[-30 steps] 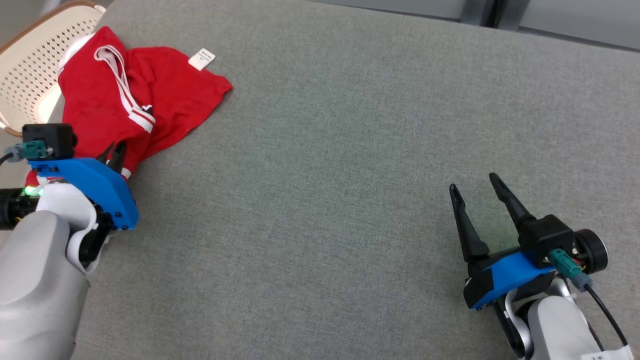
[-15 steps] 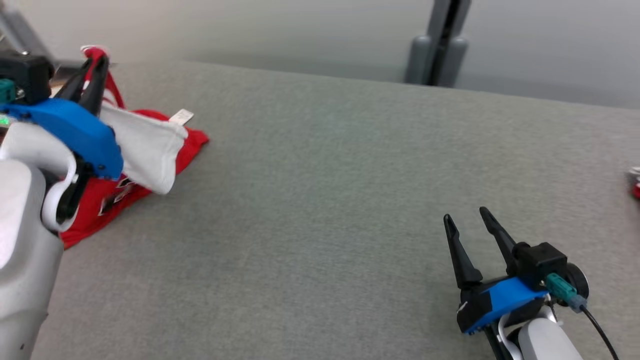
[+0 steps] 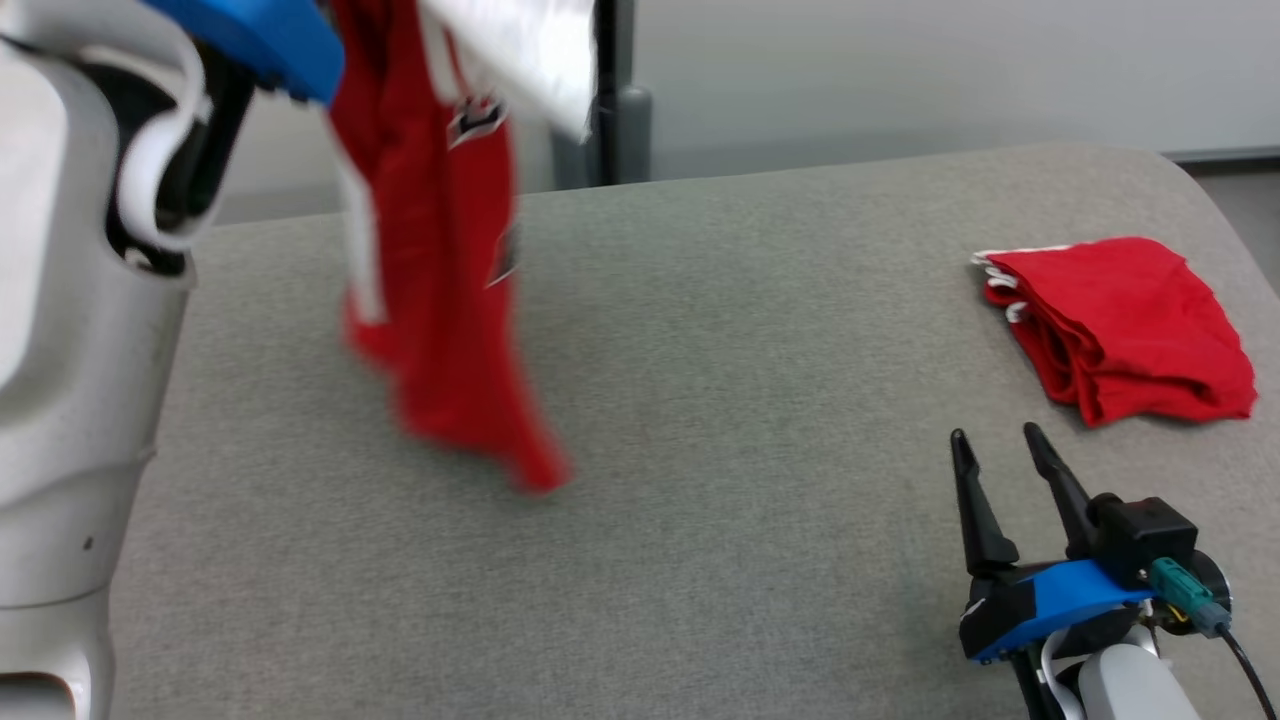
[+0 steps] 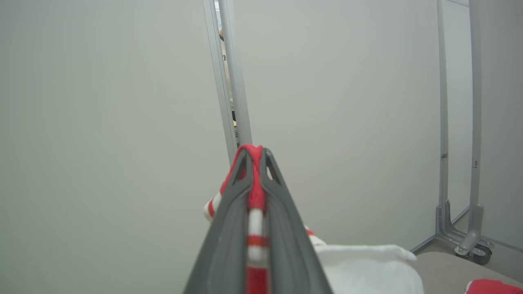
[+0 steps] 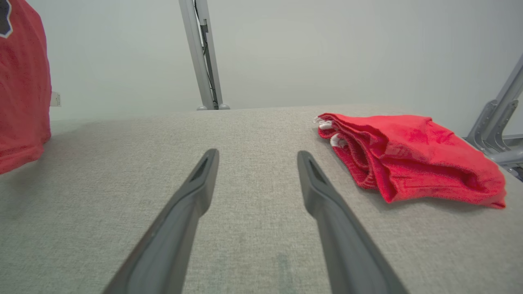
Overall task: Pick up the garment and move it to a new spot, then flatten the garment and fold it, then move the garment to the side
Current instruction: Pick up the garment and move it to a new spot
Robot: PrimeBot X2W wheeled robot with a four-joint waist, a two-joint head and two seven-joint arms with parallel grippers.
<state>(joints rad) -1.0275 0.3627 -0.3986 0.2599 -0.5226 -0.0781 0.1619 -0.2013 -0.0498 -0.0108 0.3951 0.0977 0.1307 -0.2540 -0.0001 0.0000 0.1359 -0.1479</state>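
Your left gripper [image 4: 253,154] holds the red garment [image 3: 440,300] high over the table [image 3: 720,520].
Its jaws are clenched on a red-and-white striped edge. The cloth hangs blurred above the table's left part, its lower tip near the surface; whether it touches, you cannot tell. Your right gripper [image 3: 994,433] sits low at the right, jaws spread and holding nothing, near a folded red piece [image 3: 1120,320].

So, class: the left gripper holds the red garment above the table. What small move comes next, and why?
Likely lower the left gripper toward the bare table: it is shut on the garment, which hangs bunched and cannot be flattened aloft.
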